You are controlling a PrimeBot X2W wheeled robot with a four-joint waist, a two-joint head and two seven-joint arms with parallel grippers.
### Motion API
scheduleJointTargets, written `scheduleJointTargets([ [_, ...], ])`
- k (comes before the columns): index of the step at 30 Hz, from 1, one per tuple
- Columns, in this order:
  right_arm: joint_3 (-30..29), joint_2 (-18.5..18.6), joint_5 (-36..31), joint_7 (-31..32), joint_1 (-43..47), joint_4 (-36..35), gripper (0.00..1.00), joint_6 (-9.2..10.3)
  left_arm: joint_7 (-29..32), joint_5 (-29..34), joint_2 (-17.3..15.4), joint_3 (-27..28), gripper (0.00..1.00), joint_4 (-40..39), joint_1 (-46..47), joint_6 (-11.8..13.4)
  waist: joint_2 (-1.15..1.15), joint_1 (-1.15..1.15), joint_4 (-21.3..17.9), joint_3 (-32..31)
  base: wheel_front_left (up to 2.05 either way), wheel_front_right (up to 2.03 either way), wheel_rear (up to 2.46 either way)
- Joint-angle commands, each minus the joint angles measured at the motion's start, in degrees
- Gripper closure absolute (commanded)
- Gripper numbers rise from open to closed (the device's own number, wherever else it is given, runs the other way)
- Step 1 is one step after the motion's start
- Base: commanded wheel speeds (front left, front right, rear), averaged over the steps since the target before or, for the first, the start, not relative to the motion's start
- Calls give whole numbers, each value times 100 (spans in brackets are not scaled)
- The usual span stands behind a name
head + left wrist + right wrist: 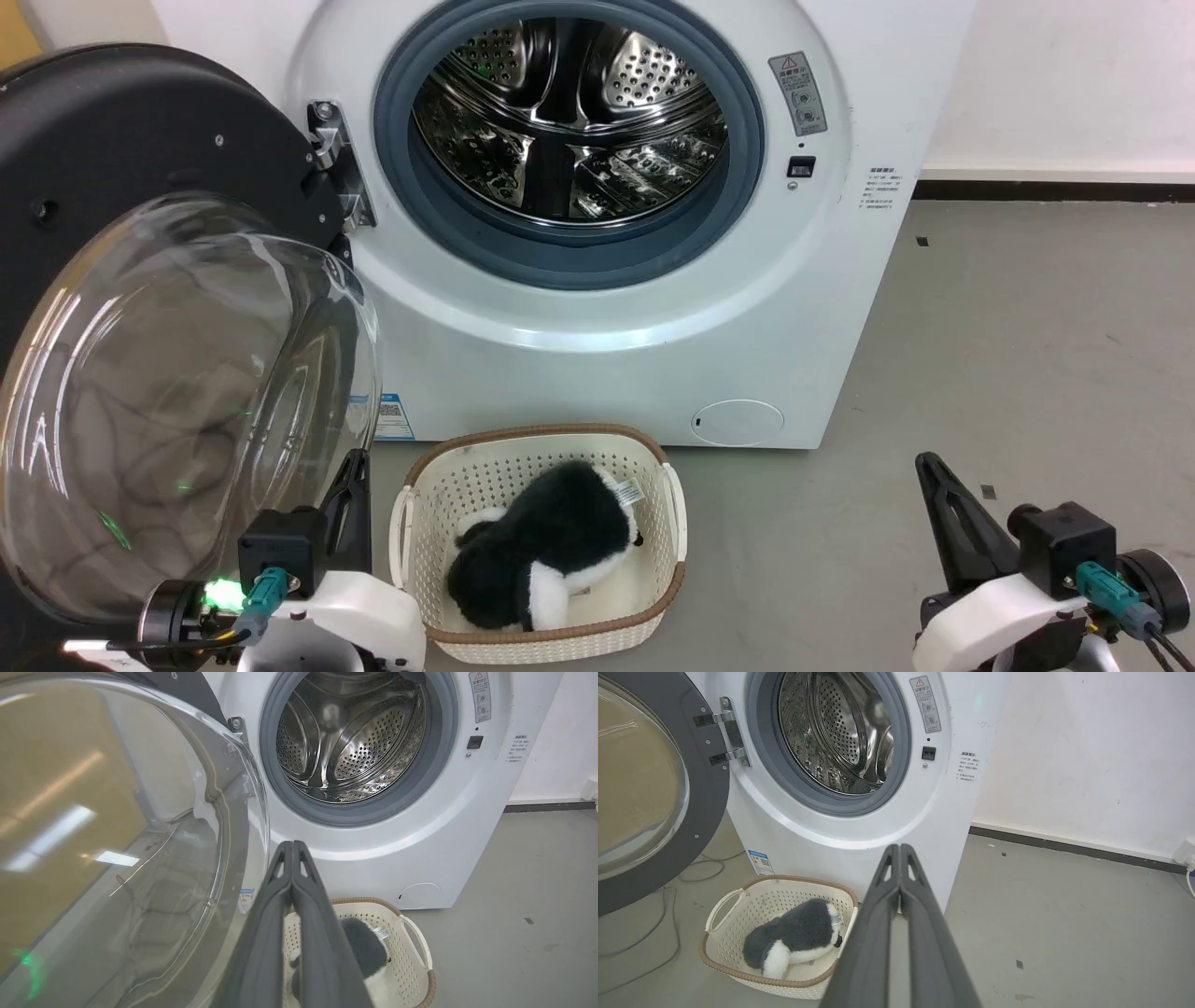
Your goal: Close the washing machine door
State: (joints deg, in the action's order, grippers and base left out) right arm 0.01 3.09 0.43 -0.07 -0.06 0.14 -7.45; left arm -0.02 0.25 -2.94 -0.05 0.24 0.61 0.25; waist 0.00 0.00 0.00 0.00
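While washing machine door (pixel 177 355) gapes | left end effector (pixel 356 461) together, beside glass edge (pixel 372 373) | right end effector (pixel 926 463) together

The big white washing machine (pixel 607 308) stands on the floor, and its round black door (pixel 140 308) with the glass bowl hangs wide open

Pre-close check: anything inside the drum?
Looks empty: the drum of the washing machine shows just perforated steel walls and ribs. Its lowest front strip is hidden behind the grey gasket. The plush toy lies outside, in the basket.
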Motion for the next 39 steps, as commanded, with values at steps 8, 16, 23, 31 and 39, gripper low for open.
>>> scheduleJointTargets([
  [8, -38, -1, 45, -47, -8, 29, 0, 0, -46, -1, 0, -22, 0, 18, 6, 59, 0, 0, 0, 5, 0, 0, 0],
  [16, -113, -2, 137, -142, -24, 70, 0, 0, -142, 12, -9, -78, 0, 41, 27, 186, 0, 0, 13, 21, 0, 0, 0],
  [23, -184, -3, 227, -226, -41, 105, 0, -1, -226, 34, -61, -144, 100, -4, 89, 299, 0, 0, 57, 43, 0, 0, 0],
  [31, -259, -5, 329, -321, -54, 149, 0, -1, -322, -17, -152, -164, 100, -254, 261, 392, 0, 0, 182, 74, 0, 0, 0],
  [39, -334, -6, 434, -417, -65, 202, 0, -1, -418, -208, -221, 16, 100, -649, 535, 329, 0, 0, 368, 98, 0, 0, 0],
])
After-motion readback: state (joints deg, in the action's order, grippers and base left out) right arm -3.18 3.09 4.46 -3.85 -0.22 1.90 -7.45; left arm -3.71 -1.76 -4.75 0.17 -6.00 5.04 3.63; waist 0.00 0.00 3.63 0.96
